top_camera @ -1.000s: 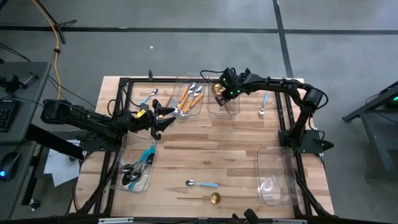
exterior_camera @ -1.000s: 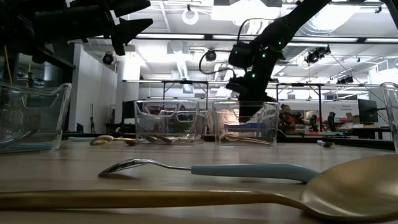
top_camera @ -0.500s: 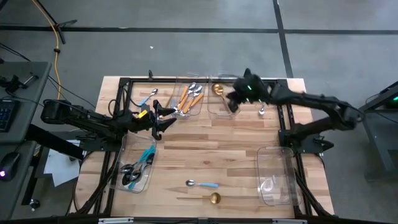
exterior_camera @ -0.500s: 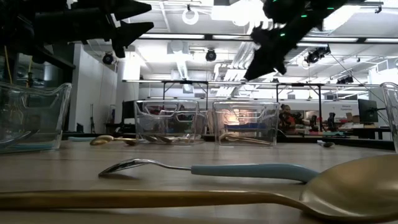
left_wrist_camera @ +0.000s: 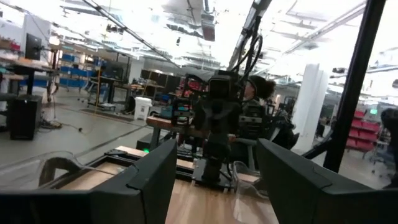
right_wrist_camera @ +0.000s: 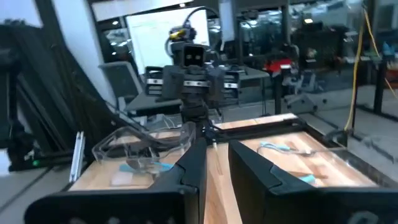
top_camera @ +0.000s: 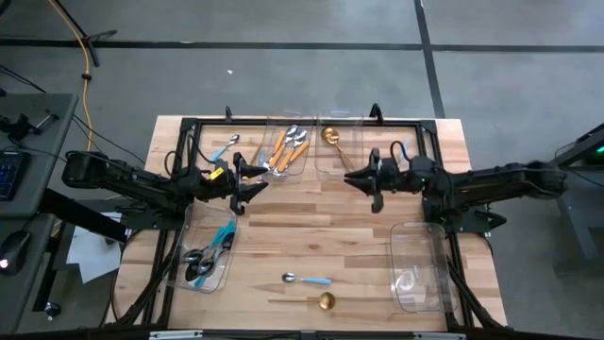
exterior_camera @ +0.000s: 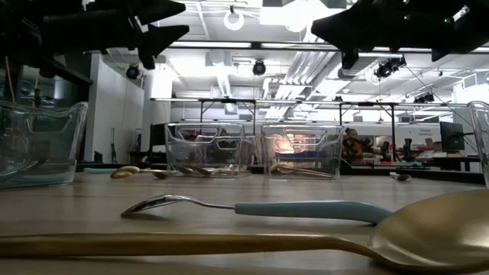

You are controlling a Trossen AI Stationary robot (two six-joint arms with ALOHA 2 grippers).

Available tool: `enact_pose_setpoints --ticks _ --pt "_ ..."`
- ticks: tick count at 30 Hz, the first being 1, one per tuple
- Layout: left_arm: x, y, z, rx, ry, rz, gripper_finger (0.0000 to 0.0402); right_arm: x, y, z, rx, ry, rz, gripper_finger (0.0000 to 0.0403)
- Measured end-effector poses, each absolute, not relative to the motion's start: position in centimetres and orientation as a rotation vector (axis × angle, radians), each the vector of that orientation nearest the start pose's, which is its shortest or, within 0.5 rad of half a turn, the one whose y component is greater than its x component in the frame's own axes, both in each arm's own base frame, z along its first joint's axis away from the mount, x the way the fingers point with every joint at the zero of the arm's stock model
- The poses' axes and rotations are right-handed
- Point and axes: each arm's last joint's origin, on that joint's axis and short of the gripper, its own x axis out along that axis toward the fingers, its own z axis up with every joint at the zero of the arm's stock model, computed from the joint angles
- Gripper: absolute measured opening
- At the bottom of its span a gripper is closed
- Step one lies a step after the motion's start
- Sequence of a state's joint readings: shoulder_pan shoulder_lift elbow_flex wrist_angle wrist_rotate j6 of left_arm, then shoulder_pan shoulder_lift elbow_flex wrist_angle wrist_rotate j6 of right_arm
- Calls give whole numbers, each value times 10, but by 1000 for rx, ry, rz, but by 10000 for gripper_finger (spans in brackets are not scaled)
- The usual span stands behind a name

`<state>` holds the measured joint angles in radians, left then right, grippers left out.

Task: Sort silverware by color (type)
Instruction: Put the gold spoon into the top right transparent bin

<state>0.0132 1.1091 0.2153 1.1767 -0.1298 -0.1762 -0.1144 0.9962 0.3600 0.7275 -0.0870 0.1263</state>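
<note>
The silverware lies in several places. A light-blue-handled spoon [top_camera: 307, 280] and a gold spoon [top_camera: 316, 301] lie on the wood near the front edge, and both show close up in the low view [exterior_camera: 306, 208] [exterior_camera: 428, 237]. Orange-handled pieces [top_camera: 288, 146] and another gold spoon [top_camera: 331, 137] lie in the two clear far bins. Dark-headed blue pieces [top_camera: 209, 255] fill the left bin. My left gripper [top_camera: 257, 179] hangs open above the table's left middle. My right gripper [top_camera: 351, 178] faces it, level, its fingers [right_wrist_camera: 186, 174] a narrow gap apart with nothing between them.
A clear bin [top_camera: 420, 267] stands at the near right. One light-blue spoon [top_camera: 225, 148] lies loose at the far left. The dark frame rails [top_camera: 283, 121] run around the table. Bare wood [top_camera: 302, 222] lies between the grippers and the front spoons.
My right gripper has risen out of the far bin, drawn back toward the table's near and right side, and tipped from pointing down to level. The gold spoon that was under its fingers now lies uncovered in that bin.
</note>
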Motion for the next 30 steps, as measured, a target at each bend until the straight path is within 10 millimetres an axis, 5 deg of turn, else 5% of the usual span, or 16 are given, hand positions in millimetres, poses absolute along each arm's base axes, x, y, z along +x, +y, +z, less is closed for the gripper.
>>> enact_pose_setpoints --ticks 30 --pt "195 7 212 -135 -278 137 211 210 -12 230 13 -60 10 53"
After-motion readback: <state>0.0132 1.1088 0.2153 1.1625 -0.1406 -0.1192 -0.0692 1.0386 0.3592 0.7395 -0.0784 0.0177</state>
